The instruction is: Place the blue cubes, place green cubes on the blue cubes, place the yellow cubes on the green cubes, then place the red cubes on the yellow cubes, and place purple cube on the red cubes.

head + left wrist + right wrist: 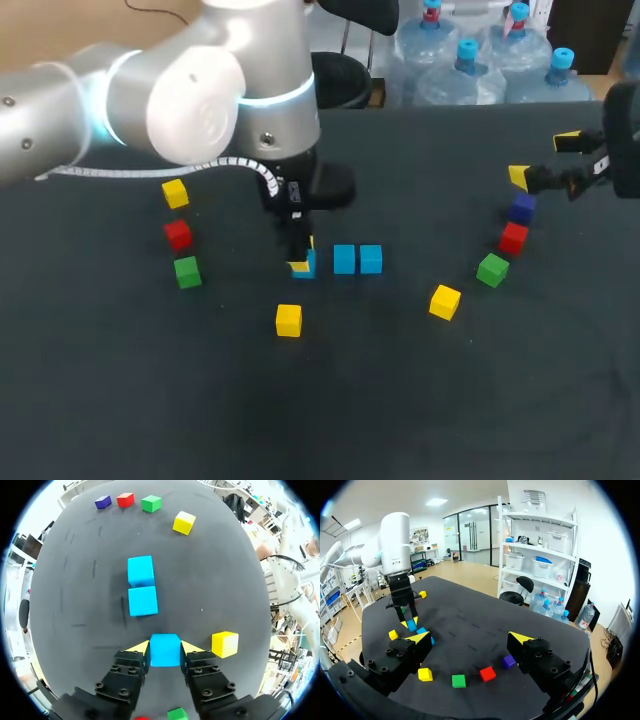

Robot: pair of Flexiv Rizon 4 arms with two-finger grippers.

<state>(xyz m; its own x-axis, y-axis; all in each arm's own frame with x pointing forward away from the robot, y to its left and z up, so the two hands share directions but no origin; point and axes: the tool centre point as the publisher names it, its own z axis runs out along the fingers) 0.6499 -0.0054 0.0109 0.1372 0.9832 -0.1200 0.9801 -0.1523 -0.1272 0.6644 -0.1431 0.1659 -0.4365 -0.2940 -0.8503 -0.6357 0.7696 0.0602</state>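
In the head view, our left gripper [300, 258] points straight down at the dark desk [400, 410]. It is closed on a blue cube [305, 267] at the end of a row. The two other blue cubes [357, 259] lie close to each other just beside it, across a small gap. We judge that the first step, laying the blue base, is nearly done. The next move calls for releasing the cube and lifting straight up without nudging it, then fetching a green one. The near green cube [186, 271] lies well off to the left. Our right gripper [543, 160] hangs at the desk's right side, above the purple cube [521, 209].

In the left wrist view, both yellow tips press the blue cube's [165, 650] sides. We cannot tell whether it rests on the desk yet. A yellow cube [224, 644] lies just beside one finger, so the lift must go up and not sideways.

In the right wrist view, the right gripper [469, 639] is spread wide with nothing in it. The desk's surface looks matte and even, so we expect the cubes to sit steady.
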